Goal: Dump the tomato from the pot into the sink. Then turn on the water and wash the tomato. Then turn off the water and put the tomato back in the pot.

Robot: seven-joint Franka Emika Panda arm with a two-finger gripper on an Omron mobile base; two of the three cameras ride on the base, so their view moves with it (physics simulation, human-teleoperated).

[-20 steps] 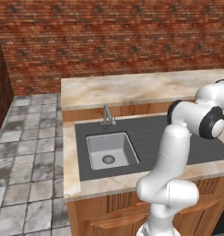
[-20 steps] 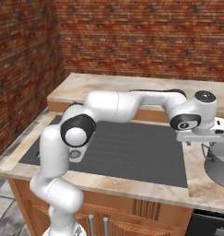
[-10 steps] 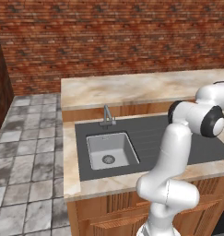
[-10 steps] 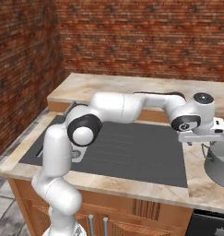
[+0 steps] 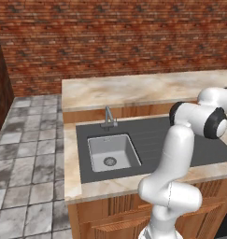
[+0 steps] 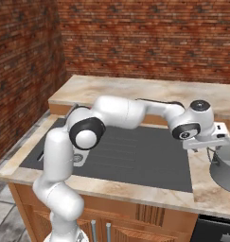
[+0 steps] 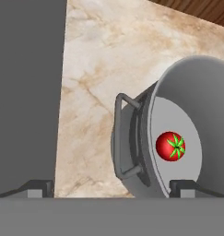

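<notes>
the tomato (image 7: pixel 171 146) sits inside the pot (image 7: pixel 196 92) on the counter (image 7: pixel 99 69), under wide-open, empty jaws.

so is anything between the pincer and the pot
Nothing visible. The open pincer hangs just above the pot, with the pot's side handle and rim between its tips; the tomato sits inside.

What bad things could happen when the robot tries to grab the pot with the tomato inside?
1. The open tool is above the pot's side handle and rim; a poor grip there might let the big pot tilt or slip.
2. The tomato lies loose inside, so it could roll out onto the counter before reaching the sink.
3. The sink sits far across the dark drainboard, a long carry.
</notes>
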